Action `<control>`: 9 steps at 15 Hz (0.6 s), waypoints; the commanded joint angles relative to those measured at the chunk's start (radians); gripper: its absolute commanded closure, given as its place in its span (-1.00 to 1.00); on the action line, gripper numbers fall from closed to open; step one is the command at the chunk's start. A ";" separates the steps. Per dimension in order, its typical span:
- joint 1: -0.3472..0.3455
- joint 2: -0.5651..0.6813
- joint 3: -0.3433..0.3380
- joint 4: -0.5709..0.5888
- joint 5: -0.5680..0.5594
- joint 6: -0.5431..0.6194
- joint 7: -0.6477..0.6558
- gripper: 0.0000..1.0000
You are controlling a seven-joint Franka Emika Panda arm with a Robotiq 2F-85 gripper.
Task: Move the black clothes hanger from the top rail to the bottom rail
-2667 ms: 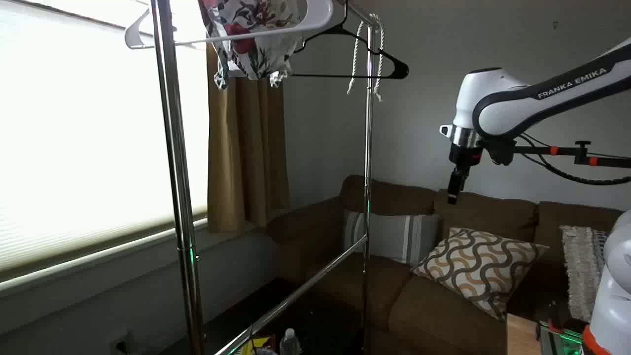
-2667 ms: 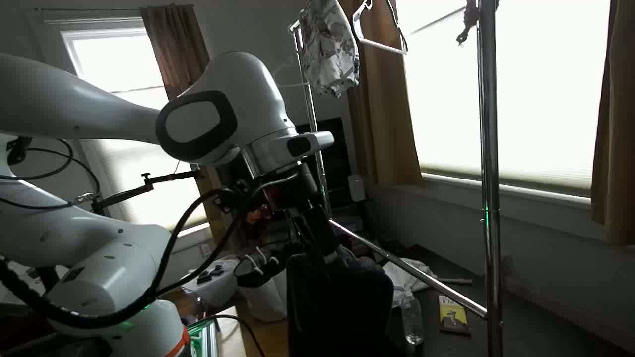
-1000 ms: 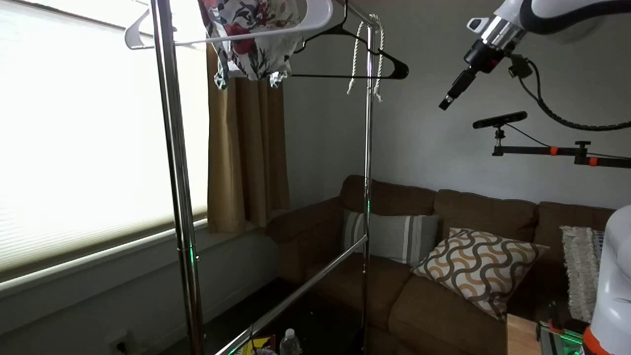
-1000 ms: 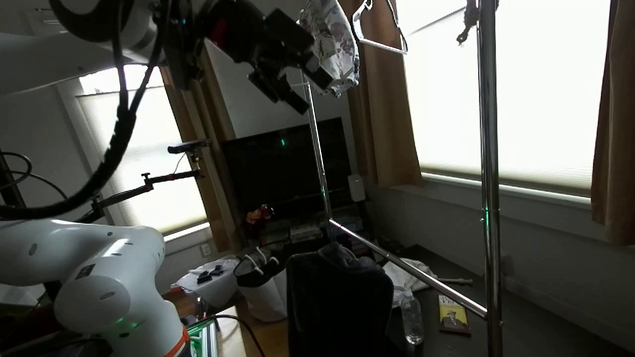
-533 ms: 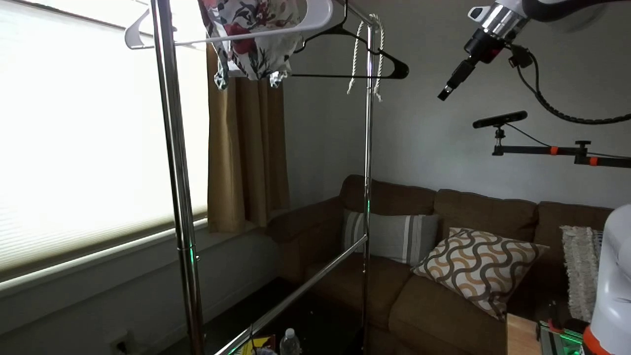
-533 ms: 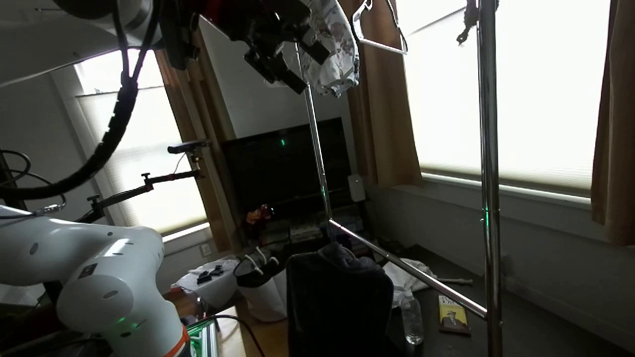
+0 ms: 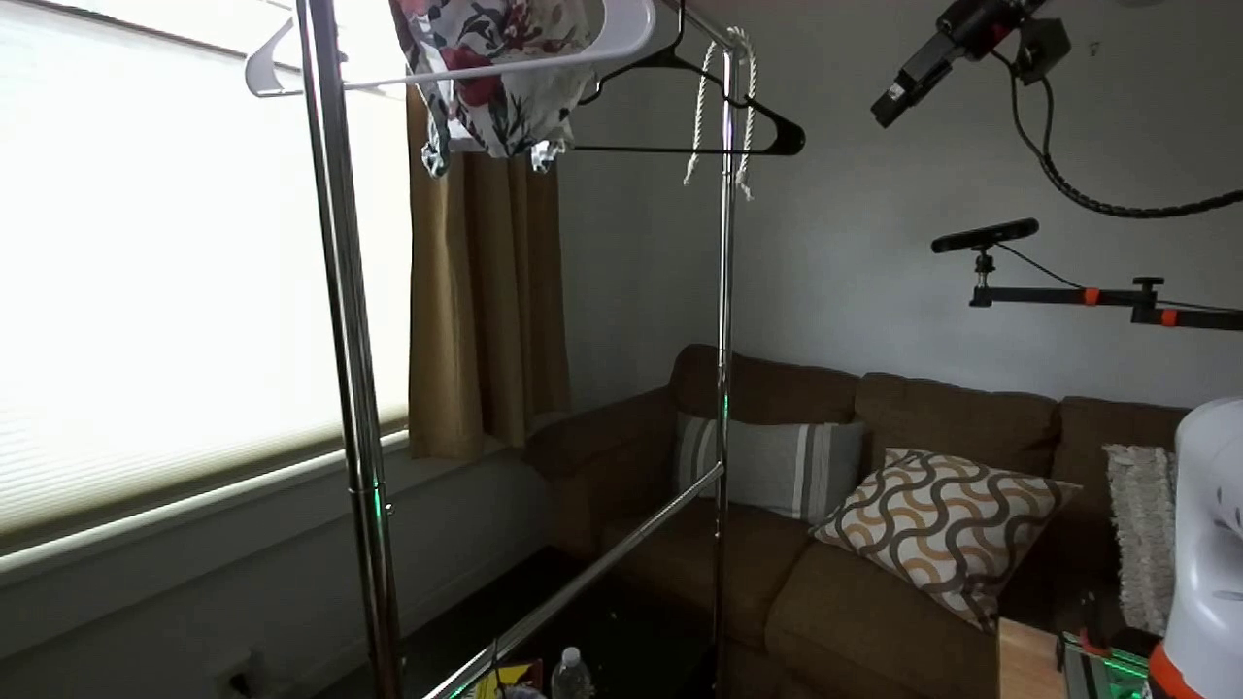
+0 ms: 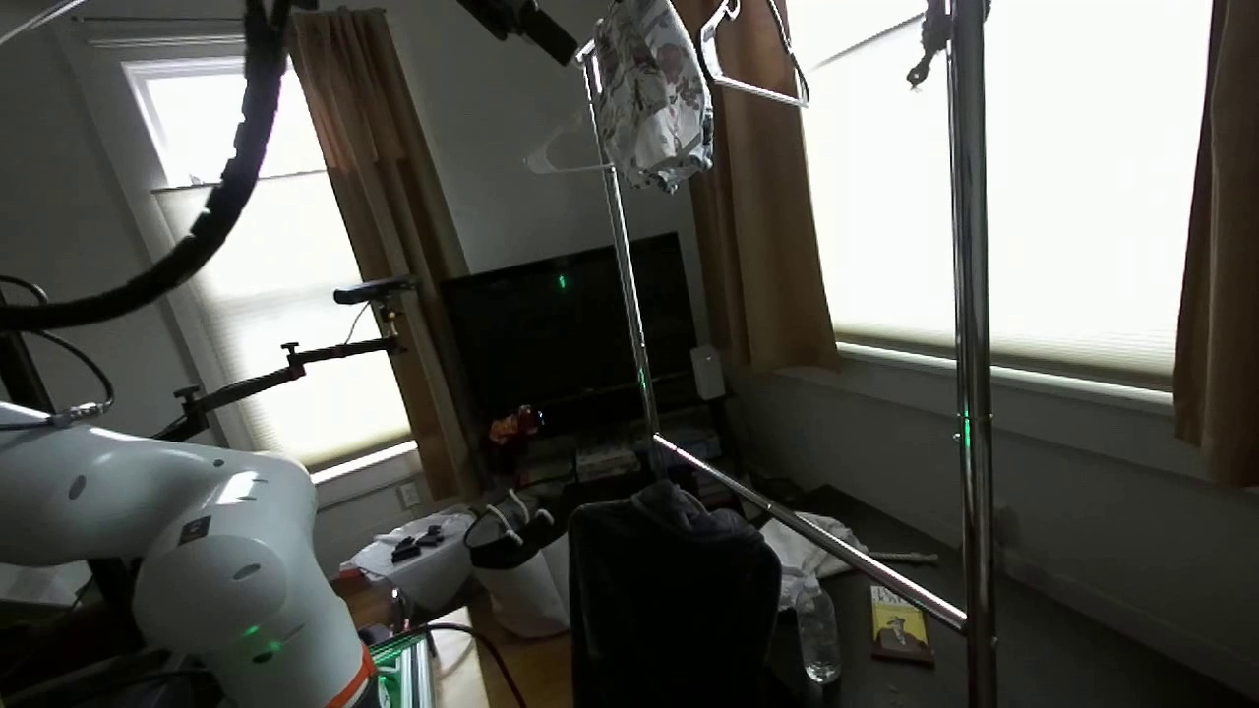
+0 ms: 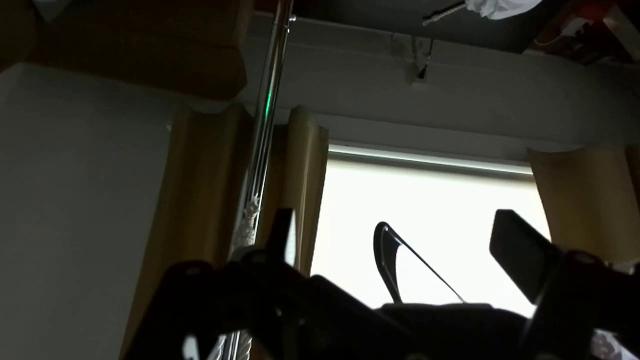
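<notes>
Indoors, a bright window and a brown couch back a tall chrome rack. The robot arm stands across from it, upper links out of view, while a TV and a dark chair-like shape appear in an exterior view, the shape topping out just below one end of the bottom rail. A boom carries a camera beneath the gripper in an exterior view. Crowding the top rail, a floral cloth on a white hanger hides part of the black hanger, which hangs there near an upright, the crown of its hook out of frame. A white rope looped at the rack's corner dangles near the black hanger's outer end. The gripper slants downward, apart from the black hanger, fingers spread wide and gripping nothing; in the wrist view, the black hanger's corner shows between them. Lowest and smallest, a bottle and a book sit below the bottom rail.

Bare wall fills the gap from fingertips to black hanger; beneath the black hanger's lower bar, curtain, wall and couch show through the rack down to the bottom rail, with an upright closing each end.
</notes>
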 commanded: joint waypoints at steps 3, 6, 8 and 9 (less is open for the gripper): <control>-0.014 0.025 0.005 0.029 0.014 -0.012 -0.008 -1.00; 0.041 0.043 -0.031 0.036 0.085 -0.055 -0.050 -1.00; 0.063 0.090 -0.060 0.092 0.103 -0.072 -0.096 -1.00; 0.058 0.120 -0.069 0.120 0.102 -0.076 -0.102 -1.00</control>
